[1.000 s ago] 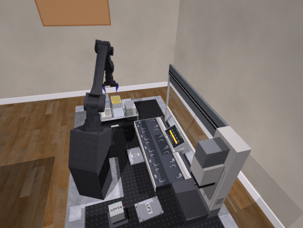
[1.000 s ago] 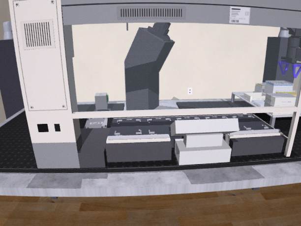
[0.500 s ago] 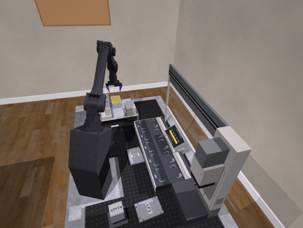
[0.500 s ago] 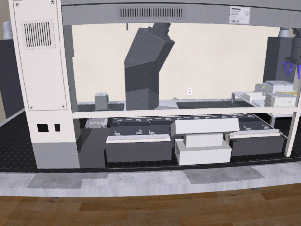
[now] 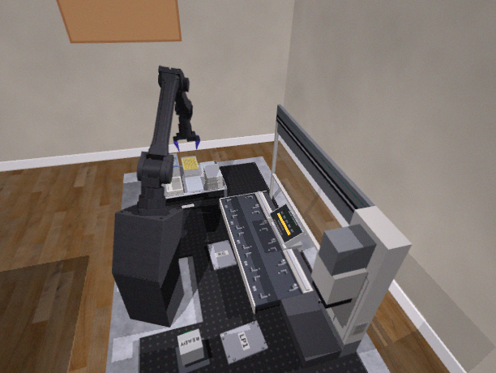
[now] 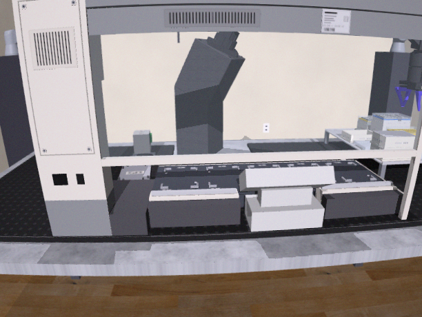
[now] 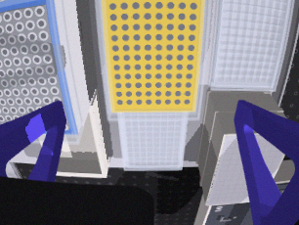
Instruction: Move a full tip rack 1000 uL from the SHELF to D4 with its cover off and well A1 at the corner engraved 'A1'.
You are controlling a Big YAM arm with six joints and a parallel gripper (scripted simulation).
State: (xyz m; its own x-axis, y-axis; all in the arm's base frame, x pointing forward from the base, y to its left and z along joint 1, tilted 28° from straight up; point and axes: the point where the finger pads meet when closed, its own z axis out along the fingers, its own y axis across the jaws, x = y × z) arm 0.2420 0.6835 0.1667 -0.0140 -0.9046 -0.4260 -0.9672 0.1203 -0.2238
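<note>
Seen from above, the dark arm (image 5: 164, 117) rises at left of centre in the frame, and its gripper (image 5: 186, 144) hangs above the shelf (image 5: 195, 191) with both blue fingers spread fully apart and nothing between them. Just below the fingertips sits a rack with a yellow plate (image 5: 190, 164), and right of it a stack of pale sealed blocks (image 5: 212, 176). Further right and lower, the long grey deck (image 5: 259, 243) runs diagonally toward the lower right of the frame; the small RG nest (image 5: 221, 254) lies to its left and the READY button (image 5: 190, 342) near the bottom edge.

In the wrist view, a blue-rimmed rack (image 7: 28, 61) fills the upper left, showing pale rings on a grey field through its cover. At upper centre the yellow rack (image 7: 154, 44) shows its coloured plate with a dark hole at every place. A pale gridded item (image 7: 252, 34) occupies the upper right; what it is cannot be told from this angle. The left finger (image 7: 40, 141) stands at lower left and the other at lower right, well apart, with the yellow rack centred above the gap.

From the side view, the gripper (image 6: 409, 98) appears at the far right edge, hovering above the blue-edged rack (image 6: 391, 121) on the shelf, not touching it.
</note>
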